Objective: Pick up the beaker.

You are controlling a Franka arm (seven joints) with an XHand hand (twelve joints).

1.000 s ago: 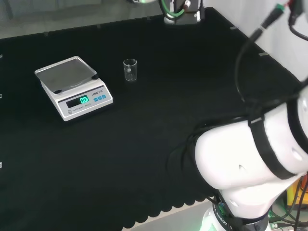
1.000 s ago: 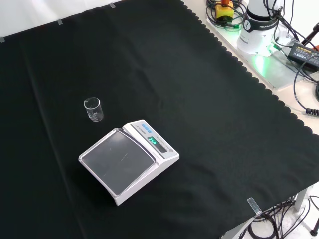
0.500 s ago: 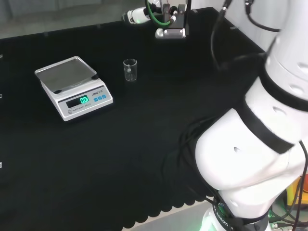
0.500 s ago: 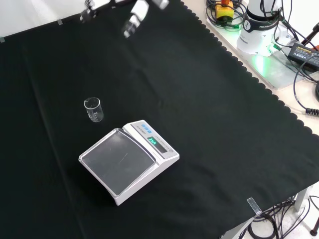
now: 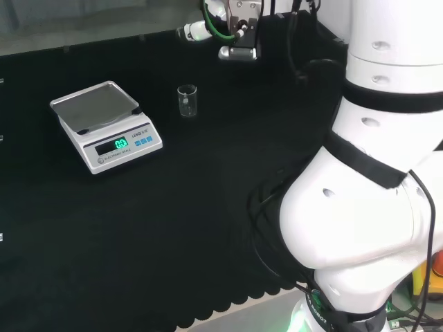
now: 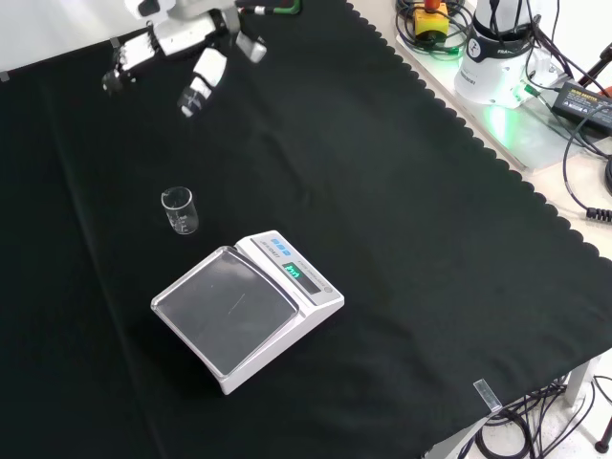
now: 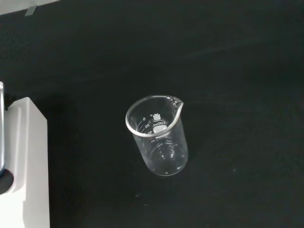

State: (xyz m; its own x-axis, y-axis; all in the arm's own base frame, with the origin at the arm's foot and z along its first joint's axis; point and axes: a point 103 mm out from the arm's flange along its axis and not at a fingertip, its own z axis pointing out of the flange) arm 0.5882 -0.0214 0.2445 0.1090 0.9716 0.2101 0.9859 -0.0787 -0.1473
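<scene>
A small clear glass beaker (image 5: 187, 101) stands upright and empty on the black cloth, just right of the scale in the head view. In the front view the beaker (image 6: 180, 211) is behind the scale's far left corner. The wrist view looks down on the beaker (image 7: 156, 137), its spout turned away from the scale. The hand (image 6: 196, 72) hovers above the cloth, well beyond the beaker, with fingers spread and straight and nothing in them. In the head view the hand (image 5: 237, 48) hangs to the upper right of the beaker, apart from it.
A white digital scale (image 6: 244, 311) with a grey pan and a lit display stands close to the beaker; its edge (image 7: 21, 166) appears in the wrist view. The arm's white links (image 5: 367, 173) rise at the head view's right. Cables and the arm's base (image 6: 497, 57) lie past the cloth's scalloped edge.
The hand has come into the front view and moved toward the beaker: leftward and lower in the front view. The arm's links have swung upright. Beaker and scale have not moved.
</scene>
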